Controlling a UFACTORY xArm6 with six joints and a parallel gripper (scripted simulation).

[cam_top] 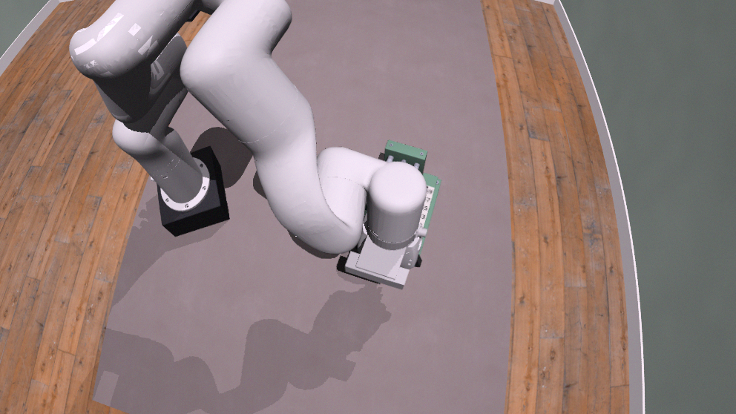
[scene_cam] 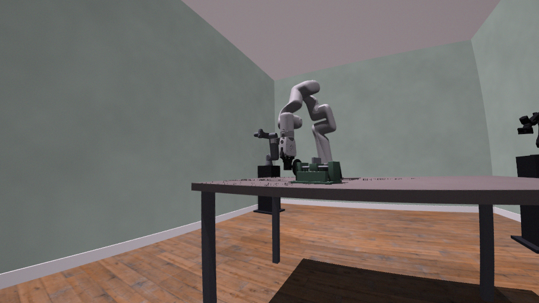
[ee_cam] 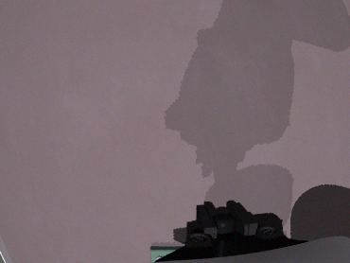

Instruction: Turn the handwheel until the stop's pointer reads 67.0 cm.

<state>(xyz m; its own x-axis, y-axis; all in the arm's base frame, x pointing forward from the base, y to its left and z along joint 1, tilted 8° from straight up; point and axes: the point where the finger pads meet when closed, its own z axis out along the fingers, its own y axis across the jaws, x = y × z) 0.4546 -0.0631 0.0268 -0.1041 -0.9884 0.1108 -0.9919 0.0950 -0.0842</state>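
The green stop fixture (cam_top: pixel 406 153) (scene_cam: pixel 318 174) stands on the table, mostly under my wrist in the top view. Its white scale strip (cam_top: pixel 426 202) shows only in part, and the pointer is hidden by the arm. The black handwheel (scene_cam: pixel 294 166) sits at the fixture's near end. My gripper (scene_cam: pixel 287 162) (ee_cam: pixel 217 222) points down at that end, clear of the handwheel's handle. In the wrist view I see only the black fingertips, a green corner of the fixture (ee_cam: pixel 166 252) and the table with the arm's shadow.
The arm's black base (cam_top: pixel 193 205) stands on the table to the left of the fixture. The table's edge (scene_cam: pixel 376 187) runs in front. A camera on a stand (scene_cam: pixel 268 150) is behind the gripper, and another (scene_cam: pixel 527 126) is at the far right.
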